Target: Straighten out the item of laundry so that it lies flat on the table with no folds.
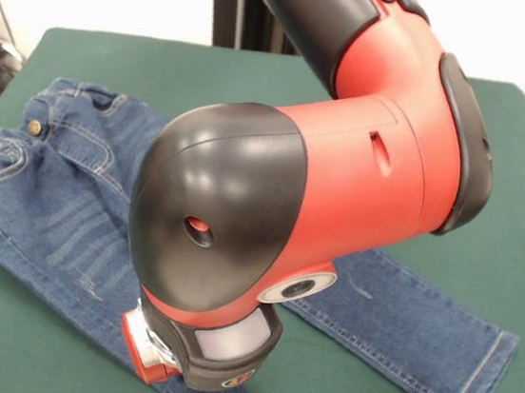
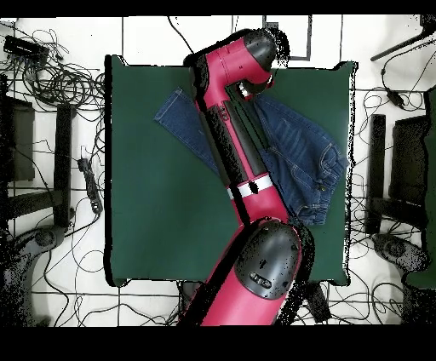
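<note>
**Gripper buried under the wrist, jeans half sorted**

Gripper point(image 1: 185, 371) first: we honestly can't tell whether it's spread, pinched or holding cloth. From the front, all we get is the red and black end of the arm point(image 1: 324, 166) hanging low over the denim, and the big elbow housing blocks everything underneath. Overhead is no better, since the wrist sits right on top of it.

What we can say is where the jeans point(image 1: 61, 201) are relative to it. The waistband with the brass button point(image 1: 34, 127) lies off to one side of the gripper, and one leg runs out the other side, pretty flat, ending at a hemmed cuff point(image 1: 480, 372). The second leg seems to pass directly below the gripper, and only a bit of denim peeks out at the front view's bottom edge.

Our guess is the arm is parked there because that hidden leg is the part needing work, maybe tucked or bunched near the table point(image 1: 494, 187) edge. The visible leg looks fine, so we reckon the job is partway done. Plenty of green felt around for spreading.
</note>
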Robot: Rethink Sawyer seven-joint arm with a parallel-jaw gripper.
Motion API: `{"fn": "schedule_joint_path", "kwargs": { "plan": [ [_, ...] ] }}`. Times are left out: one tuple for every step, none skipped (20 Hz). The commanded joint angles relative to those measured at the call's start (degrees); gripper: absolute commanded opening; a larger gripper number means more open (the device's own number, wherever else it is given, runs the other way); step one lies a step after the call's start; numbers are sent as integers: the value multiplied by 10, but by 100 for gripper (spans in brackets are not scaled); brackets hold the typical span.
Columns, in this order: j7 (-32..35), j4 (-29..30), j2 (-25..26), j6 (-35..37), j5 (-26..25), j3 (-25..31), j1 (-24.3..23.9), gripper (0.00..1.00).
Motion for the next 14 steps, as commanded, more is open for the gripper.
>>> {"fn": "schedule_joint_path", "kwargs": {
  "plan": [
    [96, 8, 8, -11, 35, 10, 26, 0],
    [96, 9, 6, -12, 36, 10, 26, 0],
    [92, 8, 4, -15, 35, 9, 26, 0],
    [90, 8, 0, -17, 33, 9, 27, 0],
    [87, 9, -4, -19, 31, 7, 28, 0],
    [86, 10, -7, -18, 28, 5, 29, 0],
    [84, 10, -10, -19, 21, 1, 31, 0],
    [82, 9, -10, -16, 13, -3, 34, 0],
    [79, 7, -9, -11, 1, -8, 38, 0],
    [79, 5, -6, -1, -13, -14, 41, 0],
    [78, 2, -2, 10, -27, -19, 44, 0],
    [79, 0, 1, 16, -36, -22, 48, 0],
    [82, -1, 5, 23, -47, -25, 51, 0],
    [86, -3, 8, 28, -59, -29, 55, 0]
  ]
}}
